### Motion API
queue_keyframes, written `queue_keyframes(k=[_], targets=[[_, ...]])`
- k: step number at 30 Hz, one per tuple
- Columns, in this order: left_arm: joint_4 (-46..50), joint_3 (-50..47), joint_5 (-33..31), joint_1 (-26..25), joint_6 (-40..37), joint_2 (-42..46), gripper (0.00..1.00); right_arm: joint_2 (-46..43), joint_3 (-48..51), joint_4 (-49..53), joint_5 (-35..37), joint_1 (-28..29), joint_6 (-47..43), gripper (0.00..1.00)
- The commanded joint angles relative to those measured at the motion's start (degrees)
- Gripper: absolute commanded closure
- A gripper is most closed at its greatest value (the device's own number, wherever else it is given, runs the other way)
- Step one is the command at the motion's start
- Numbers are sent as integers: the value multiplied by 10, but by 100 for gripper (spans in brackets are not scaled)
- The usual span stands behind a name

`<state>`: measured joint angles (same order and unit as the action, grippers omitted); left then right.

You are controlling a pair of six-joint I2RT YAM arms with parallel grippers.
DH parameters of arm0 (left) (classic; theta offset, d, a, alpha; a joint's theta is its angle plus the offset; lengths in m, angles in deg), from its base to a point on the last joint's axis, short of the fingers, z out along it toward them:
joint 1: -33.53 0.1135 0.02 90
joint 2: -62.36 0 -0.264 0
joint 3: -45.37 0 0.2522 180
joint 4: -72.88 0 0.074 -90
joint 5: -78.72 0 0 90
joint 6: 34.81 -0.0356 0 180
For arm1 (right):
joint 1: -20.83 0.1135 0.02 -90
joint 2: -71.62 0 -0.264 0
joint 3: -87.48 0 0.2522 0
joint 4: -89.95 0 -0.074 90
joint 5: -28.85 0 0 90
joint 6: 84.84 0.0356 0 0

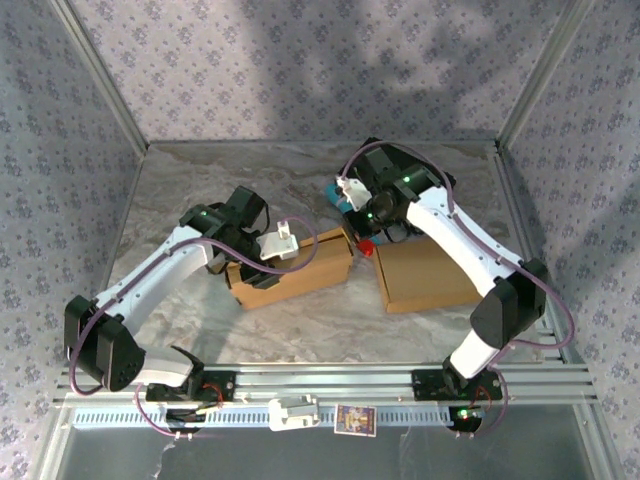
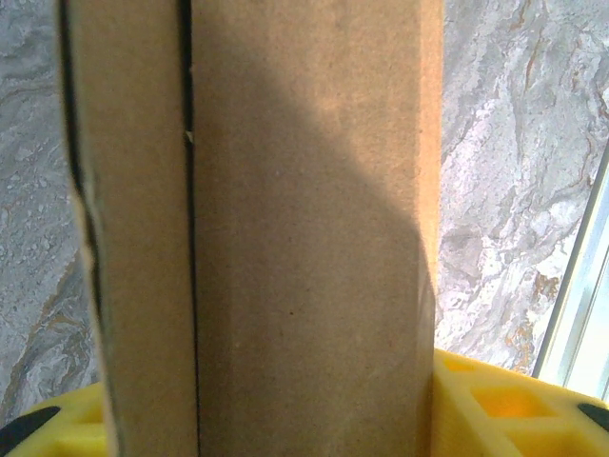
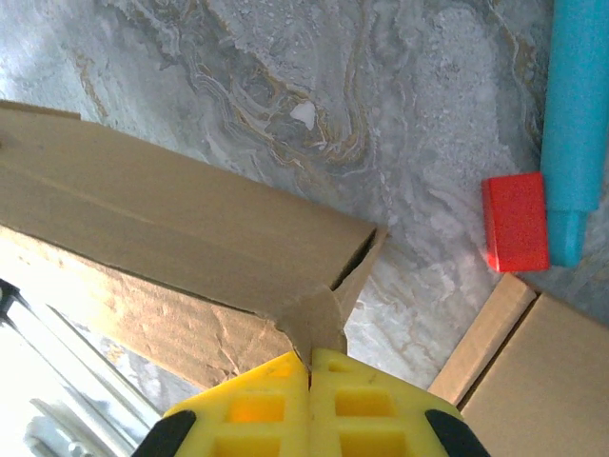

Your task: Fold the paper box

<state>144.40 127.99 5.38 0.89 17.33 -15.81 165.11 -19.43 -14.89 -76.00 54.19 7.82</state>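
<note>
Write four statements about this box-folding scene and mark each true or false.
1. The right end effector is shut on a corner flap of the brown cardboard box. True.
2. The left end effector hangs clear of that box. False: the box sits between its yellow fingers.
3. A small red block lies beside a blue cylinder on the marble-patterned table. True.
4. The table bears one box. False: a second flat cardboard box lies to the right.
</note>
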Motion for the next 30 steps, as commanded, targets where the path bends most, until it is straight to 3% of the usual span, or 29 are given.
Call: queue_keyframes(k=[1,10,30], targets=[[-5,13,4,0,17,-12,47,1,-26,41,-23,-7,56,100],[-47,23,36,2,83,17,42,6,-14,25,10,-4,63,100],[-36,-3,17,-9,81,19,33,-27,39,-26,31,6,74,100]])
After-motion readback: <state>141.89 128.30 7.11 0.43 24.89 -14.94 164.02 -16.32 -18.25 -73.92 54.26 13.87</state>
